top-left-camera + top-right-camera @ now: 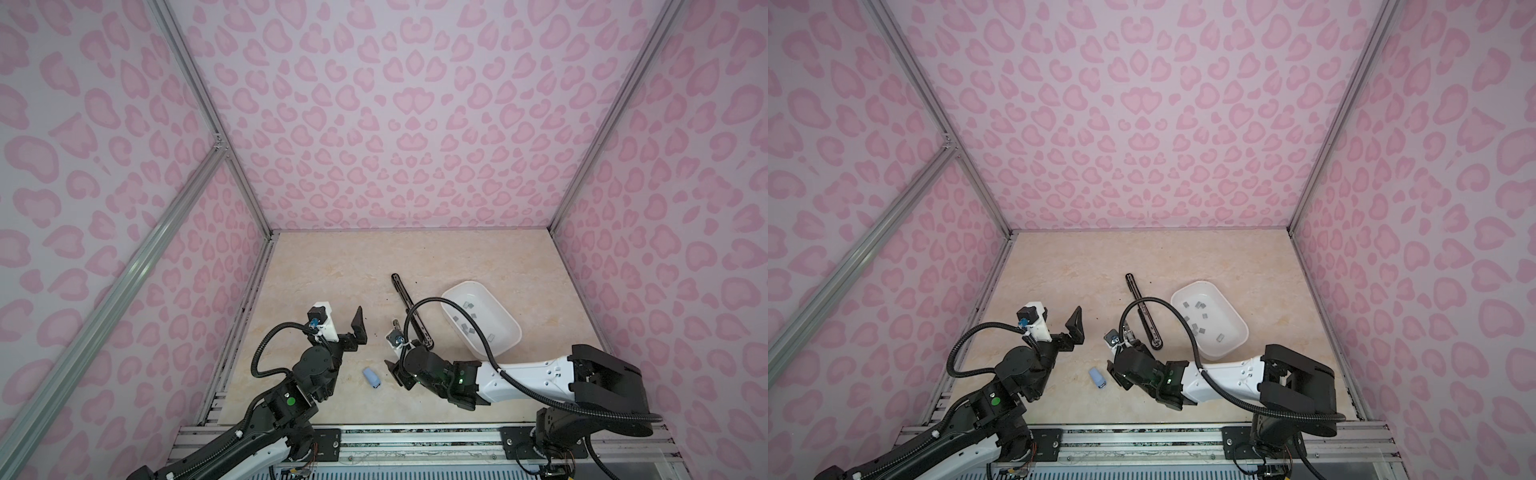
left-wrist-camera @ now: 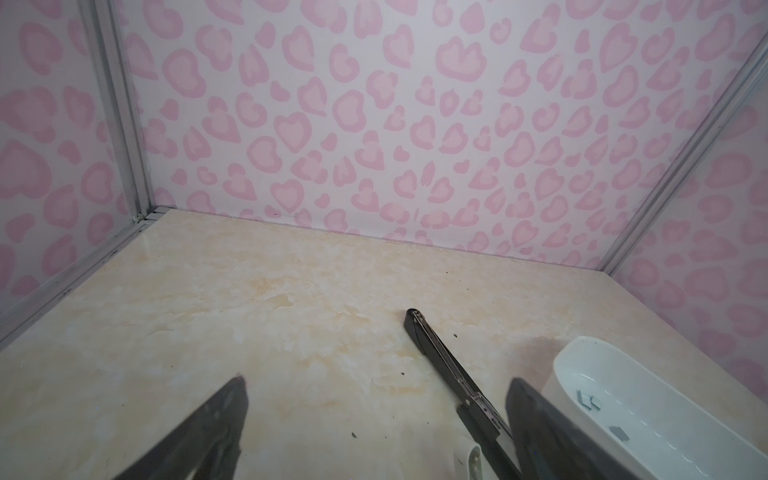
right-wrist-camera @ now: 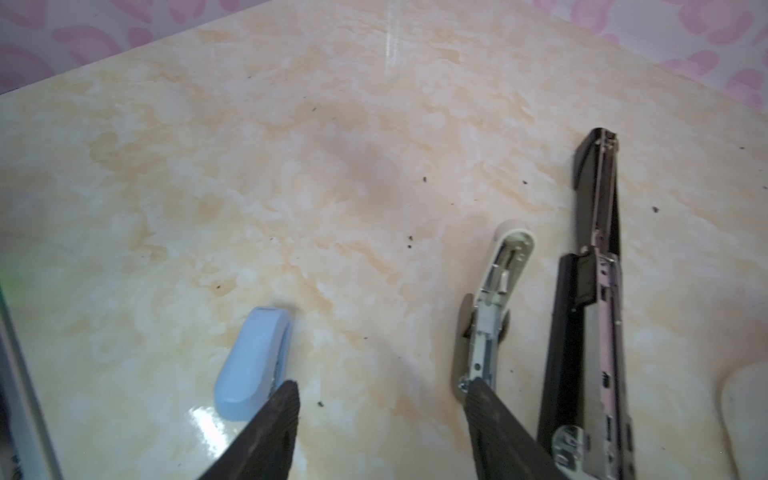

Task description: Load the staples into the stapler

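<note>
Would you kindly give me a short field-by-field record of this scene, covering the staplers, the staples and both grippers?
black stapler: long, opened out flat, lying beside the tray
white stapler: opened out, close alongside the black one
blue stapler: small, shut, lying apart from the other two
staples: small grey blocks, loose in the tray
left gripper: open, holding nothing
right gripper: open, holding nothing, pointed between the blue and white staplers

Both top views are looking steeply down over the whole table; the right wrist camera is close above it, the left one higher and looking across it, both catching the black stapler
</note>
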Controlling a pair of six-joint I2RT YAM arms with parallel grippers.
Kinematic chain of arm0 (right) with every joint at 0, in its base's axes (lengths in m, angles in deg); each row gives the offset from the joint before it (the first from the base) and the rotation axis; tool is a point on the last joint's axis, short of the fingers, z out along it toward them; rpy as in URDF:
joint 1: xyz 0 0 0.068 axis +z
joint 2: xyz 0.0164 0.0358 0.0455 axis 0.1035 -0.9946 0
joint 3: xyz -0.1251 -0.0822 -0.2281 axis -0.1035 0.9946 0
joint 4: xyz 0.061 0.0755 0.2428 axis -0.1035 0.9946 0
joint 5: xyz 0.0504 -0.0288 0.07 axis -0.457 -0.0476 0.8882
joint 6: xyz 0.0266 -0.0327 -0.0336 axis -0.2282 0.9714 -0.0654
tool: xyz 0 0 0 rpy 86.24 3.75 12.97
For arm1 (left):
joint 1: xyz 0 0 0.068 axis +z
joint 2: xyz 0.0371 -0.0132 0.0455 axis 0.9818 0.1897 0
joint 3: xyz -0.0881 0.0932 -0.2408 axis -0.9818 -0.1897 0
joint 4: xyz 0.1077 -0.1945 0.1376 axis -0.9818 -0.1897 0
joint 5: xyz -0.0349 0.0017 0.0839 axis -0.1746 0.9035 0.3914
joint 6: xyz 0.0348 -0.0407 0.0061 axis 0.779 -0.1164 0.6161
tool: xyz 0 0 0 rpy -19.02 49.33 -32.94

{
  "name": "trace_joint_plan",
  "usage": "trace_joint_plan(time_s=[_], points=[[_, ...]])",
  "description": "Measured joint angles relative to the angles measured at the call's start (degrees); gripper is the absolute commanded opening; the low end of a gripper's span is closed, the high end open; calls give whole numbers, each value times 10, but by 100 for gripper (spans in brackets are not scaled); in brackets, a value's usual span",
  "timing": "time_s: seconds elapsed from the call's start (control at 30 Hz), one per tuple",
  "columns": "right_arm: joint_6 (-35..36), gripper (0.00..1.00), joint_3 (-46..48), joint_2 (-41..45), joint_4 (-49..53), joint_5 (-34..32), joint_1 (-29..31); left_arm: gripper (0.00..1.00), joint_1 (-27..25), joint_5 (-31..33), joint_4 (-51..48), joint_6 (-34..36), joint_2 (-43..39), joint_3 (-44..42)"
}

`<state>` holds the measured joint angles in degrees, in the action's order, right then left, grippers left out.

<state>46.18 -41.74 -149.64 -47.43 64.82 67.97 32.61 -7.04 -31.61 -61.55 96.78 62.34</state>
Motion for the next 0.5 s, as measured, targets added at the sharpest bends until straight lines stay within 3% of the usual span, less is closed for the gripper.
trace_joint_plan(time_s=[0.23,0.5], points=[[7,63,-20,-79,-42,1,59,97,87,-11,-26,-62,-46,-34],[5,57,-38,-129,-60,-16,58,97,100,-31,-49,-78,-45,-30]])
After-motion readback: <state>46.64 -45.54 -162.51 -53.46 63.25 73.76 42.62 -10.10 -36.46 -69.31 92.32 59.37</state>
